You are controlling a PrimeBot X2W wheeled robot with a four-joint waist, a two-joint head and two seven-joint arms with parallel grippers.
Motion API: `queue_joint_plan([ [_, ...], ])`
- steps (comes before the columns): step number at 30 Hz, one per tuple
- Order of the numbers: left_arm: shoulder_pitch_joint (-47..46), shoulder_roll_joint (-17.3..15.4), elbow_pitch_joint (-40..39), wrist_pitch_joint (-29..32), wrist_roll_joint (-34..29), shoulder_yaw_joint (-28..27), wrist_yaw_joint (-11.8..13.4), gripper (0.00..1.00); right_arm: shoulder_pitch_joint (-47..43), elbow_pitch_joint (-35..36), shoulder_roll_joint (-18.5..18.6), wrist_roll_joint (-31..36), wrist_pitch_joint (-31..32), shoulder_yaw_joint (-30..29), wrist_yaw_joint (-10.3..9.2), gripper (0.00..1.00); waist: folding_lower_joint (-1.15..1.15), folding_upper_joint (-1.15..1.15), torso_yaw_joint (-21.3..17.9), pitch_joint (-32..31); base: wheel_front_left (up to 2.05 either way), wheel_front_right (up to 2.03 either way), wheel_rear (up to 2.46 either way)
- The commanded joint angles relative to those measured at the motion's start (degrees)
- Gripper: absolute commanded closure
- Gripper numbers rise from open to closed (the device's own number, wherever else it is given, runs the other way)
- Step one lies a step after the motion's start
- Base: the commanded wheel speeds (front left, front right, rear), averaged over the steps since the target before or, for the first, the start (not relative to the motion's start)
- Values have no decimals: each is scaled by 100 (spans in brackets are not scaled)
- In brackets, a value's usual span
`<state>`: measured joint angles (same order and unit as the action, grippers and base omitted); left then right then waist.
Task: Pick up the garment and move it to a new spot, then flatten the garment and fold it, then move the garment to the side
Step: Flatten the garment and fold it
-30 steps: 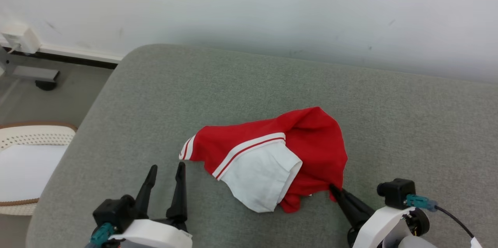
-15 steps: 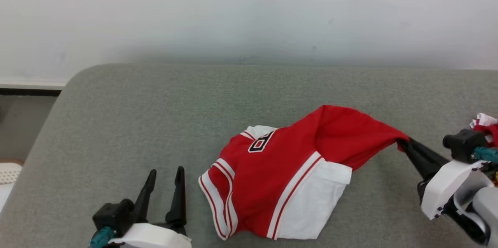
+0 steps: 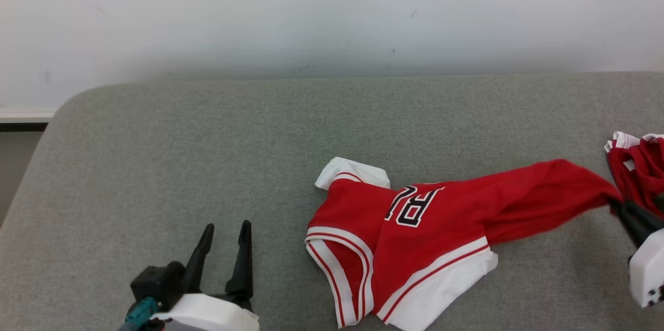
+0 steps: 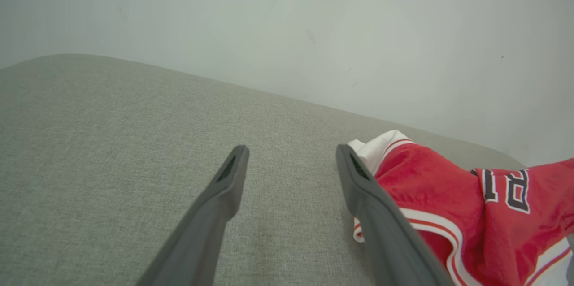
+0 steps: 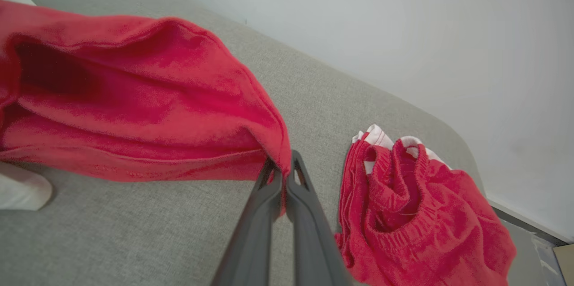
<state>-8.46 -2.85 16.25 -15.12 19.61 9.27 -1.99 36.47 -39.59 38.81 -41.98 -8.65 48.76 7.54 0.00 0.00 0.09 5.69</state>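
A red and white jersey [image 3: 415, 237] with black lettering lies stretched across the grey sofa [image 3: 207, 154], its bulk low in the middle of the head view. My right gripper [image 3: 617, 205] is shut on the jersey's red edge [image 5: 278, 160] at the far right, and the cloth runs taut from there to the left. At the lower left my left gripper [image 3: 225, 232] stands open over bare cushion, a short way left of the jersey's striped armhole [image 4: 403, 214], with nothing between its fingers.
A second red garment with an elastic waistband [image 5: 403, 205] lies crumpled just right of my right gripper, at the sofa's right end [image 3: 635, 165]. A pale wall [image 3: 332, 9] runs behind the sofa. Bare cushion spreads to the left and rear.
My right gripper has dragged the jersey to the right, stretching it out and turning its lettering up. The camera has turned right: the basket at left has gone from the picture.
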Motion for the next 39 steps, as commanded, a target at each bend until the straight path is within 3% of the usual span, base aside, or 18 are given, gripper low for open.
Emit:
queue_joint_plan([
  [1,-83,-23,24,-1,-38,-14,-18,0,-163,-175,-148,-56,-12,24,-12,0,0,0,5,4,0,0,0],
  [11,-5,-23,86,-1,-126,-68,-33,0,-252,-663,-666,-312,-463,-204,-12,0,0,0,-122,-191,0,0,0],
  [18,-15,-54,136,36,-172,63,-117,0,-629,27,-973,-191,-654,-891,-12,0,0,0,-292,-269,0,0,0],
  [24,-205,-121,168,295,-133,181,-191,0,-1221,847,-1432,306,-650,-1939,-12,0,0,0,-472,-236,0,0,0],
  [30,-655,-226,435,1086,-32,410,-328,0,-1844,1535,-1960,871,-652,-2706,-12,0,0,0,-663,-193,0,0,0],
  [39,-1415,-364,1003,2471,451,545,-471,0,-2089,1839,-2290,1241,-574,-2906,-12,0,0,0,-1031,-33,0,0,0],
])
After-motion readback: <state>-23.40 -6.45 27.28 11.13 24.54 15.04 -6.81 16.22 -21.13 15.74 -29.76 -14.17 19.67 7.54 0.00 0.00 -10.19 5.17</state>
